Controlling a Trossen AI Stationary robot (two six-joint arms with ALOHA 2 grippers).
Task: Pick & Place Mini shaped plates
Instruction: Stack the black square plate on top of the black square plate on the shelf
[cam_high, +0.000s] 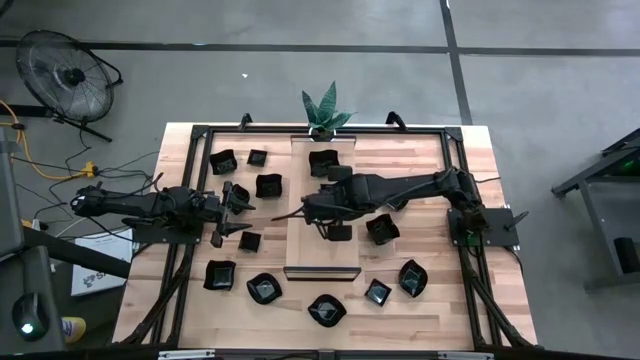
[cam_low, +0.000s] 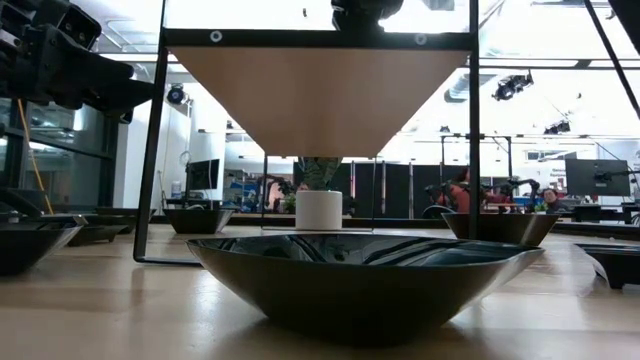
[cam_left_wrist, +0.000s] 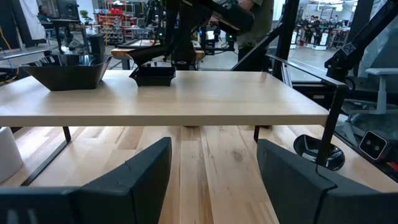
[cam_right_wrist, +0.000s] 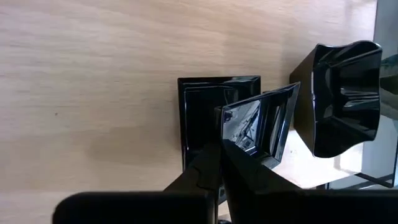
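Shows the right gripper (cam_high: 325, 218) reaching from the bench's right edge out over the middle of the long wooden board (cam_high: 322, 255), fingers pinched narrow on the rim of a small square plate (cam_right_wrist: 264, 124). Holds that plate tilted, one edge up, directly above a second square plate (cam_right_wrist: 199, 118) lying flat on the board (cam_right_wrist: 93, 74); cannot tell whether the two touch. Places a wavy-rimmed dish (cam_right_wrist: 339, 93) just beside them, on the board at its far end, near the potted plant (cam_high: 325, 110) on the bench's back edge. Finds the left gripper (cam_high: 235, 210) well above the bench just off the board's left edge, fingers (cam_left_wrist: 134, 180) spread wide with nothing between them, facing the gap beneath the raised board (cam_left_wrist: 186, 102). Scatters other black plates over the bench: a cluster toward the back left corner (cam_high: 222, 160), one close by the left gripper (cam_high: 250, 241), and a loose row along the front edge (cam_high: 327, 309). Fills the low view with one shallow glossy plate (cam_low: 365, 280) at the front edge, the plant's white pot (cam_low: 319, 210) well behind it.
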